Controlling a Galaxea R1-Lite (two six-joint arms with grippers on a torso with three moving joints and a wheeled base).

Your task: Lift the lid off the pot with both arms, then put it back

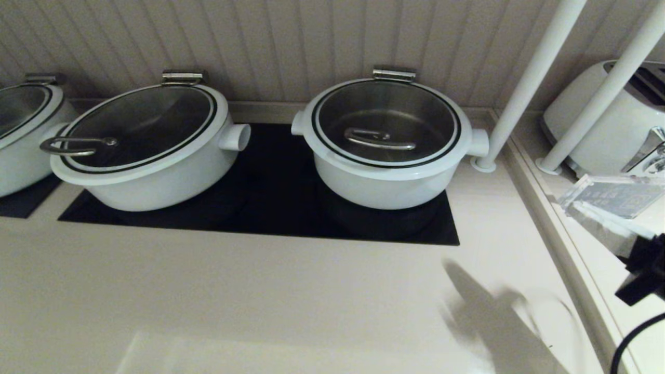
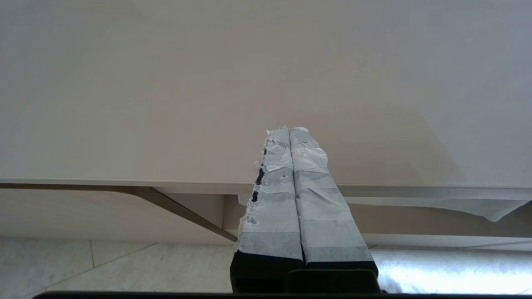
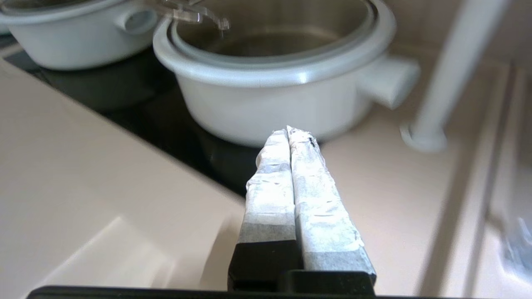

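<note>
The white pot (image 1: 387,182) stands on the right half of the black hob, its steel hinge bracket (image 1: 394,74) at the back. The glass lid (image 1: 415,111) sits closed on it, with the steel bar handle (image 1: 379,139) at its centre. My right gripper (image 3: 287,131) is shut and empty, out to the right of the pot (image 3: 266,104) and apart from it; the lid's rim (image 3: 270,61) shows above. The white-taped fingers and a black part of the right arm (image 1: 644,275) show at the head view's right edge. My left gripper (image 2: 289,129) is shut and empty at the counter's front edge, out of the head view.
A wider white pot (image 1: 150,171) with a loop-handled lid (image 1: 78,145) stands at the left of the hob (image 1: 270,208). Two white poles (image 1: 524,88) rise right of the pot. A white toaster (image 1: 608,119) and a clear sign (image 1: 618,197) stand beyond a raised ledge.
</note>
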